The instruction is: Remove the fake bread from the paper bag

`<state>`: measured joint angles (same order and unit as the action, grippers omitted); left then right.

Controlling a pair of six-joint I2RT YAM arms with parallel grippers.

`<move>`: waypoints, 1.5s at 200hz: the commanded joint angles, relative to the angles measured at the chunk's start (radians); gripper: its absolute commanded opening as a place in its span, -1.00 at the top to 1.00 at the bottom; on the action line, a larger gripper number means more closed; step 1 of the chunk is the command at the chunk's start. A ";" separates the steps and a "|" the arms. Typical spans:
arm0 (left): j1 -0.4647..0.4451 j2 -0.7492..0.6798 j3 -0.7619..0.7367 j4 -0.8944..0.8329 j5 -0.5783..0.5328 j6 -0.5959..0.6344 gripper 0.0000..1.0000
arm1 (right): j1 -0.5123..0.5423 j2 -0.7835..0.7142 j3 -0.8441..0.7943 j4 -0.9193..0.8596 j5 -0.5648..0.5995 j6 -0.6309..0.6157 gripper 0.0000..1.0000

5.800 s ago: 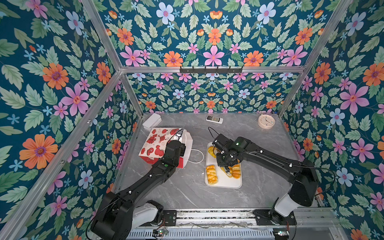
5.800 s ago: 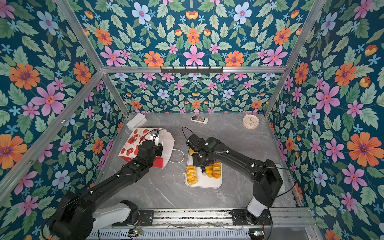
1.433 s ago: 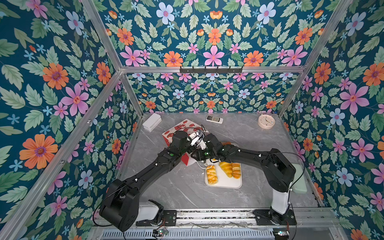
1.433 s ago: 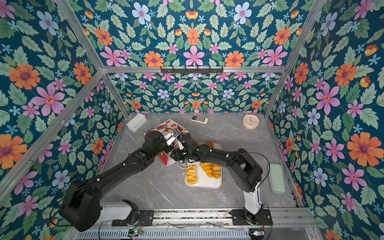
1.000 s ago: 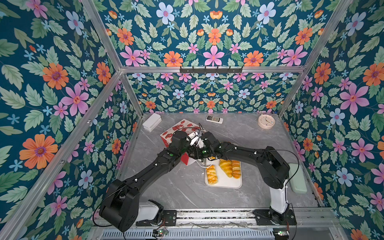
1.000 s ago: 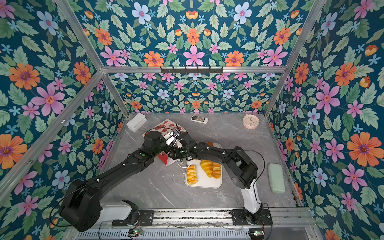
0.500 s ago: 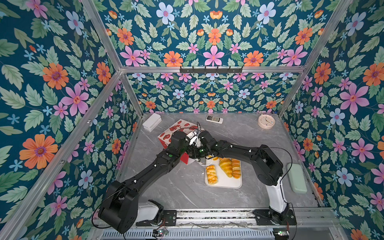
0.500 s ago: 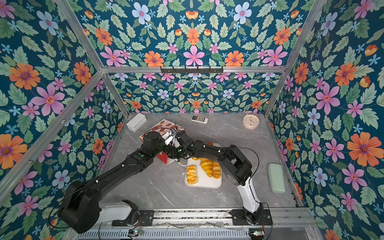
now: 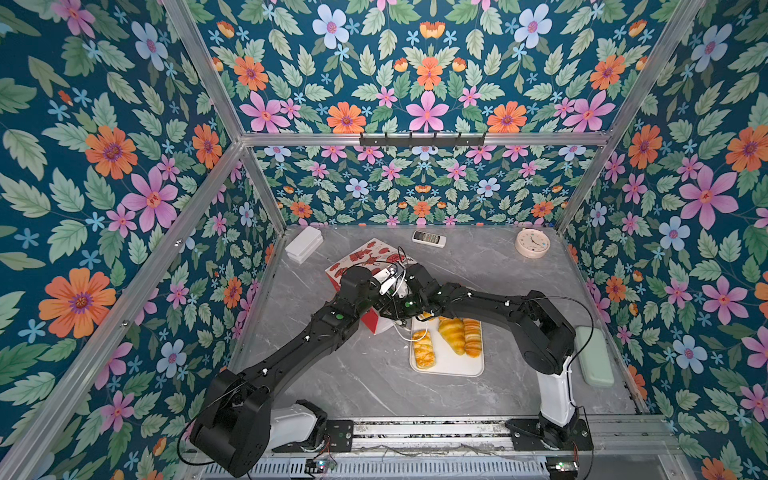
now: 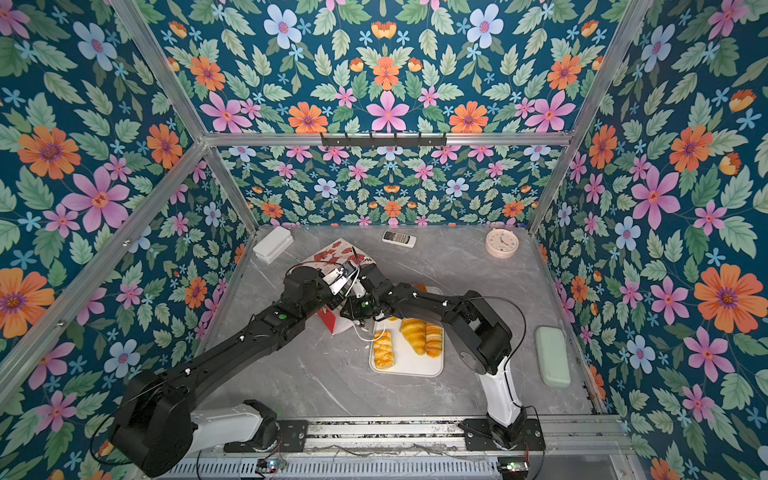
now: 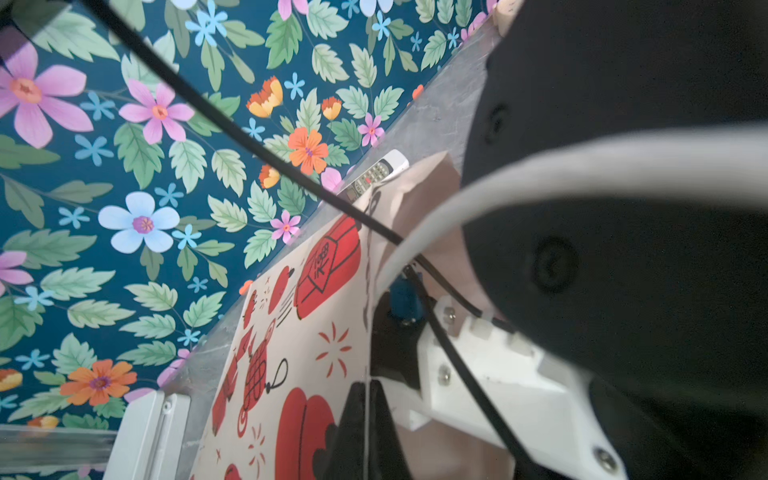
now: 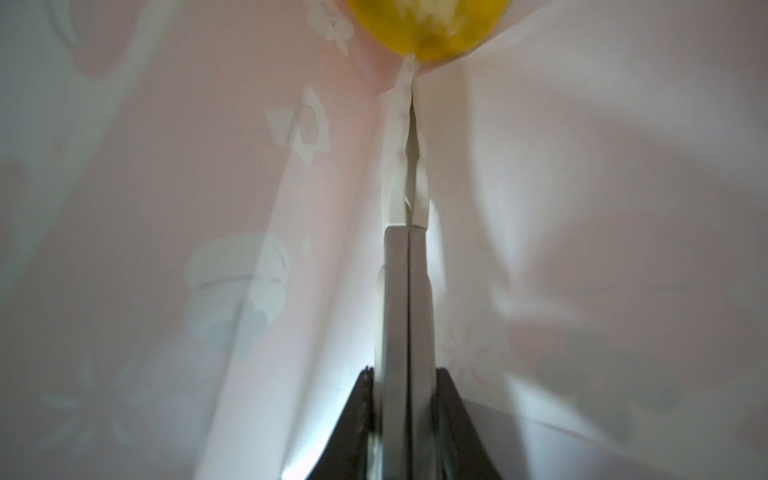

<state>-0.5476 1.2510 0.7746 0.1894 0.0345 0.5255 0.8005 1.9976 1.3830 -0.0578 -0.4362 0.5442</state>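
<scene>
The paper bag point(image 9: 365, 258) point(image 10: 332, 252), white with red motifs, is tilted at mid-table. My left gripper point(image 11: 368, 388) is shut on the bag's rim, a thin paper edge point(image 11: 291, 353) running between its fingers. My right gripper point(image 12: 409, 227) is inside the bag, jaws shut on a crumpled fold of the inner paper. One glossy yellow piece of fake bread point(image 12: 428, 29) lies deeper in the bag, just beyond that fold. In both top views the right wrist point(image 9: 415, 277) enters the bag's mouth next to the left gripper point(image 9: 388, 283). At least four pastries point(image 9: 452, 336) lie on the white tray point(image 9: 446, 368).
A remote point(image 9: 429, 239), a round clock point(image 9: 532, 243) and a white box point(image 9: 304, 248) lie along the back wall. A pale green case point(image 9: 594, 356) sits at the right edge. The bag's cord handle point(image 9: 401, 330) trails beside the tray.
My right gripper has pushed further into the bag and its jaws have closed. My left gripper keeps its hold on the rim, nearly still.
</scene>
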 commanded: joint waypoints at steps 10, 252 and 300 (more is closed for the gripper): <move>0.003 0.004 -0.002 -0.022 -0.012 0.000 1.00 | -0.007 -0.069 -0.031 0.002 0.047 -0.047 0.91; 0.003 0.031 0.023 -0.045 0.030 -0.013 1.00 | -0.061 0.026 0.073 0.052 -0.100 0.057 0.00; 0.003 0.043 0.031 -0.042 0.045 -0.016 1.00 | -0.061 0.079 0.128 0.049 -0.138 0.079 -0.01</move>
<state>-0.5423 1.2888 0.7952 0.1566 0.0227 0.5087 0.7380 2.0541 1.4818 -0.0566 -0.5285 0.6102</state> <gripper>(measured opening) 0.054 0.505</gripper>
